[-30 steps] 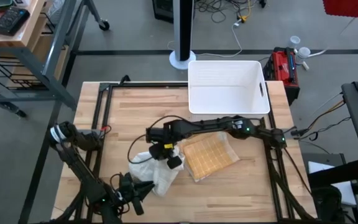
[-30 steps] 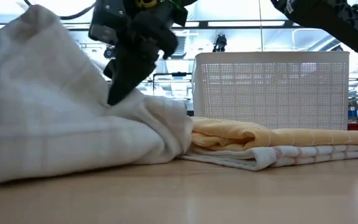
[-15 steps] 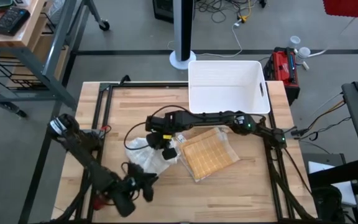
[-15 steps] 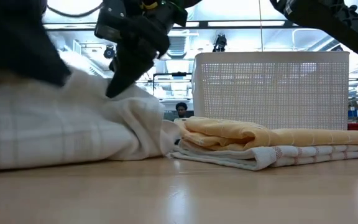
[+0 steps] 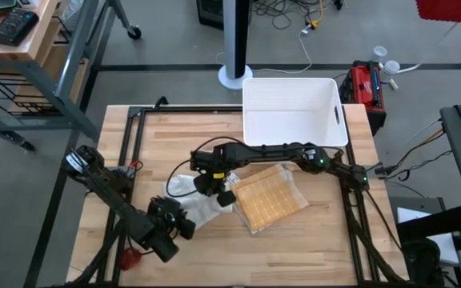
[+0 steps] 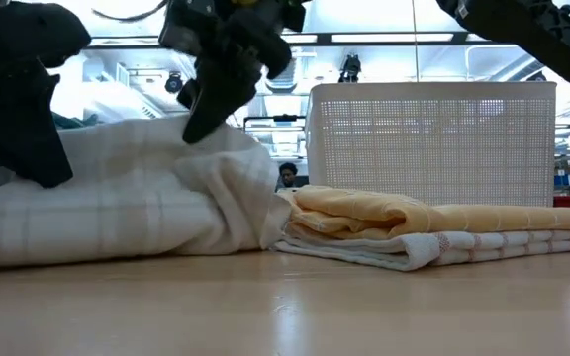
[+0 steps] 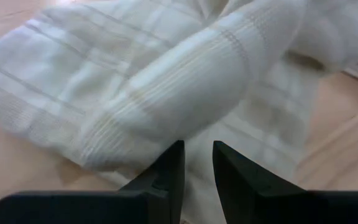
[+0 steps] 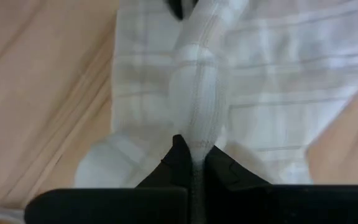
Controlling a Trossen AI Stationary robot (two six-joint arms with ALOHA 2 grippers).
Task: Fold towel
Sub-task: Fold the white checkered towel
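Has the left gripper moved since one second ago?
Yes. The left gripper went up the picture, toward the white basket, onto the white towel.

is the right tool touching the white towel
Touching. The right wrist view shows the right tool shut on a ridge of the white towel, cloth pinched between its fingers.

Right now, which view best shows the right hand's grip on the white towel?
The right wrist view: the right hand is shut on a ridge of the white towel. The low view shows the hand from the side; the high view shows it small.
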